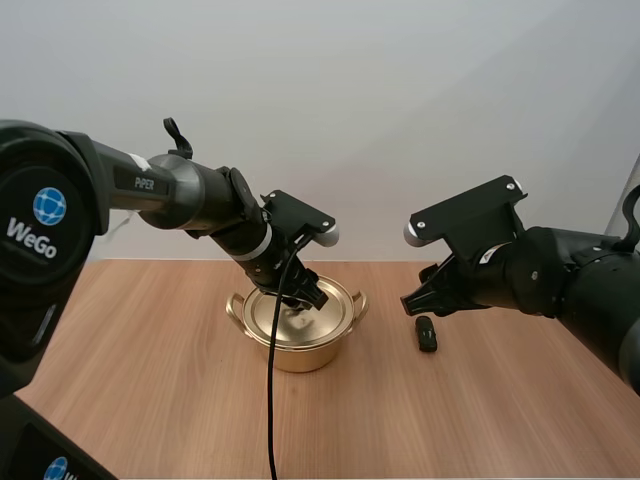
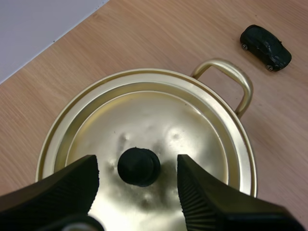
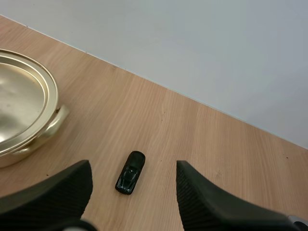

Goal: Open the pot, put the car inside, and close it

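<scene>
A gold pot (image 1: 300,345) stands mid-table with its gold lid (image 2: 144,125) on it. The lid's black knob (image 2: 139,166) lies between the spread fingers of my left gripper (image 1: 303,299), which hovers open just above it (image 2: 138,179). A small black toy car (image 1: 426,333) lies on the table to the right of the pot (image 3: 19,125), also in the left wrist view (image 2: 266,47) and the right wrist view (image 3: 131,173). My right gripper (image 1: 422,300) hangs open above the car, a little to its left, holding nothing (image 3: 134,179).
The wooden table (image 1: 150,380) has free room left, right and in front of the pot. A pale wall stands behind the table's far edge. The pot has a loop handle (image 2: 230,77) on each side.
</scene>
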Robot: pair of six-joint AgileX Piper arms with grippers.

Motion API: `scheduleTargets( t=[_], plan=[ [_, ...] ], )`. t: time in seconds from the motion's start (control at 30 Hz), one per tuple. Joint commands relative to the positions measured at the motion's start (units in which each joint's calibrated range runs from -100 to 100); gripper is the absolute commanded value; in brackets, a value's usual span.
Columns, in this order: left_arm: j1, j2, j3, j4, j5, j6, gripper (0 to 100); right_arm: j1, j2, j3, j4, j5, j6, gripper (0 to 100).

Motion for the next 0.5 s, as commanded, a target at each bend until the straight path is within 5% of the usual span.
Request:
scheduleTargets(
  t=[0.0, 0.27, 0.47],
  plan=[
    [-0.06, 0.0, 0.0, -0.1, -0.4, 0.0, 76, 0.0, 0.0, -0.1, 0.0, 0.0, 0.0, 85],
    [-0.06, 0.2, 0.0, -0.1, -0.4, 0.0, 58, 0.0, 0.0, -0.1, 1.1, 0.0, 0.0, 85],
    [-0.06, 0.2, 0.0, -0.3, -0.2, 0.0, 13, 0.0, 0.0, -0.1, 1.1, 0.0, 0.0, 85]
  ],
)
